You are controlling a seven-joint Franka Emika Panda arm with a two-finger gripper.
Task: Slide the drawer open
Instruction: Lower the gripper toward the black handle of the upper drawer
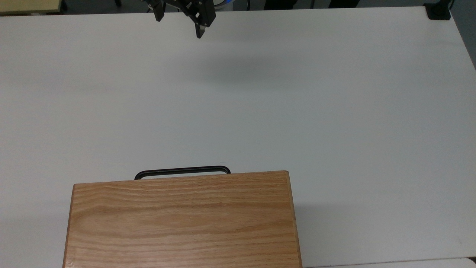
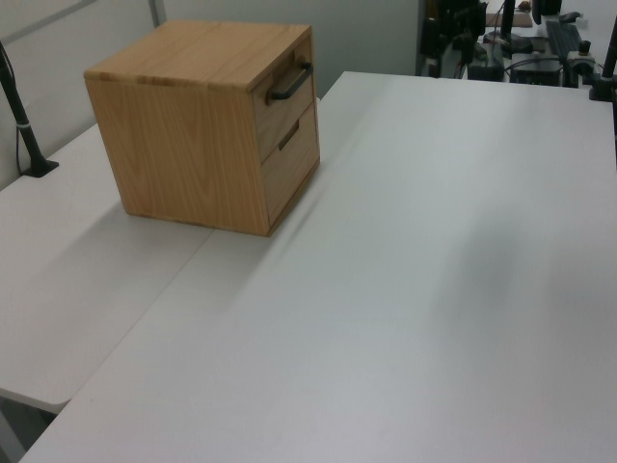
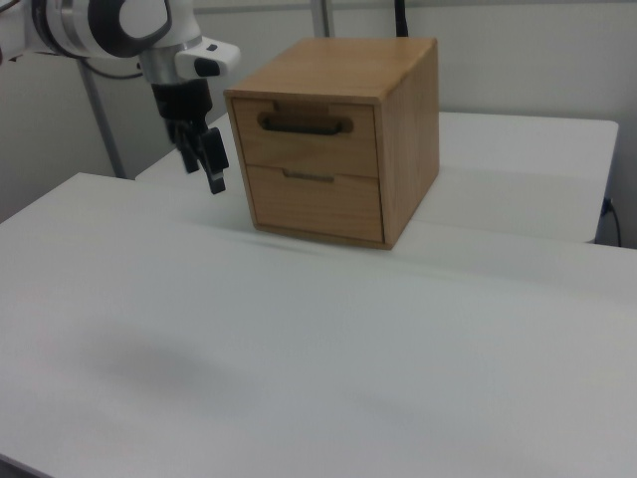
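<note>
Parted and holding nothing, the jaws of the black two-finger gripper [image 1: 179,24] hung over the far edge of the broad matte white table [image 1: 297,111] in the top view, one finger [image 1: 200,28] lower in the picture than the other. In the right view the same gripper [image 3: 202,159] pointed down from a glossy white arm [image 3: 119,25] with grey joints, above the tabletop, to the right view's left of the cabinet.

Well apart from it stood the light oak wooden cabinet [image 2: 193,125], a boxy cube with strong straight grain. Its upper drawer [image 3: 307,124] (flush with the cabinet front) carried a long thin black metal bar handle [image 3: 306,125]; below sat a second drawer front [image 3: 314,199] with a small dark pull.

From the top view, the grained cabinet top hid both drawer fronts, and the handle [image 1: 182,171] showed as a rounded black loop beyond its edge. The left view showed the cabinet's plain side panel and the handle [image 2: 289,84] edge-on.
</note>
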